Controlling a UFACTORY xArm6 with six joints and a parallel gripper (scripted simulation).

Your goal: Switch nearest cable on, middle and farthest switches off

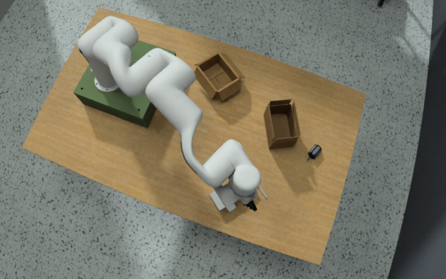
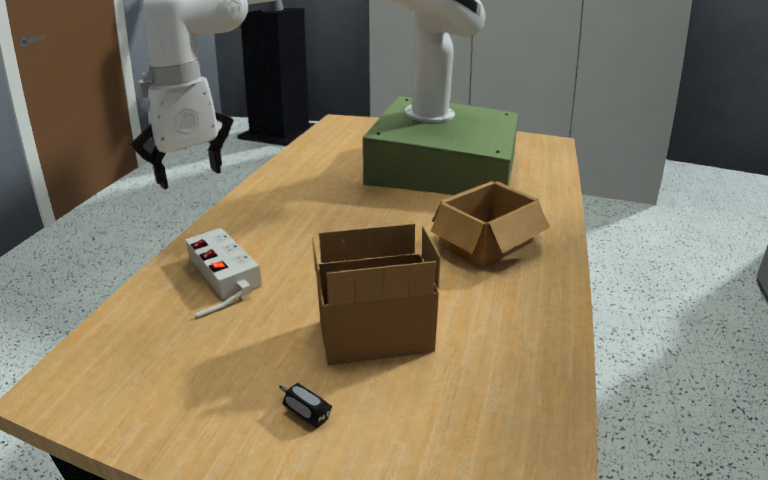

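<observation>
We saw the power strip [image 2: 223, 263], a pale grey block, lying face up near the table [image 2: 509, 396] edge, its three red switches [image 2: 207, 254] in a row and a short cable [image 2: 218, 306] leaving one end. Above the strip hung the gripper [image 2: 186, 169], jaws spread wide, empty. Beside the strip stood a tall cardboard box [image 2: 378, 325].

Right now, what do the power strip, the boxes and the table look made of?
Power strip: likely plastic, matte off-white casing, red rocker switches. Boxes: cardboard, dull brown with folded flaps. Table: wood or wood-look laminate, visible grain, light sheen.
</observation>
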